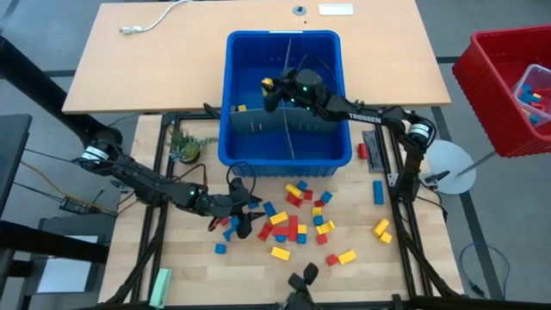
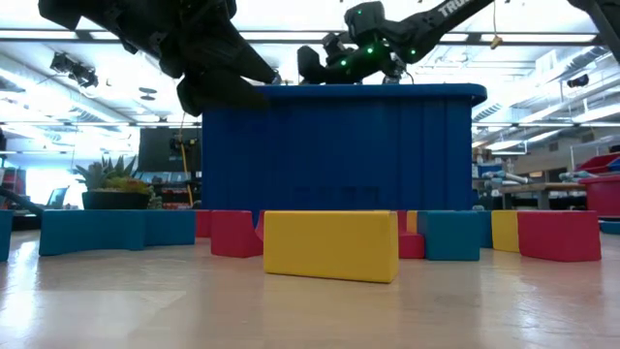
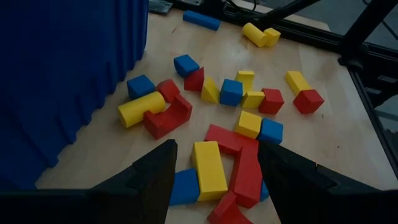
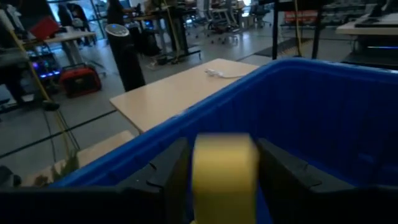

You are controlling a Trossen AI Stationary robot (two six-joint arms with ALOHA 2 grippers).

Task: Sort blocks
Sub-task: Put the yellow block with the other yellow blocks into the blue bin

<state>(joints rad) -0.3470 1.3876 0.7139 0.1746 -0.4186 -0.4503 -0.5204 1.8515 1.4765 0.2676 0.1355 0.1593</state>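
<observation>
Many red, yellow and blue blocks (image 1: 297, 220) lie loose on the wooden table in front of the blue bin (image 1: 284, 151). My left gripper (image 1: 245, 215) hovers open over the left part of the pile. In the left wrist view its fingers (image 3: 155, 180) stand on either side of a yellow block (image 3: 208, 165) and red blocks (image 3: 245, 171), above them and touching nothing. My right gripper (image 1: 271, 90) is over the bin's far left compartment, shut on a yellow block (image 1: 268, 83). The low view shows it above the bin's rim (image 2: 334, 58). My right gripper pinches the yellow block's two opposite sides (image 4: 198, 177) between its two fingers. The block (image 4: 224, 171) fills the gap between them. It is lifted clear, above the inside of the bin.
Thin dividers (image 1: 288, 129) split the bin into compartments. A red crate (image 1: 508, 86) with blocks stands at the far right. A small plant (image 1: 183, 146) stands left of the bin. A pale green bar (image 1: 161, 284) lies at the near left. A white cable (image 1: 146, 21) lies on the far table.
</observation>
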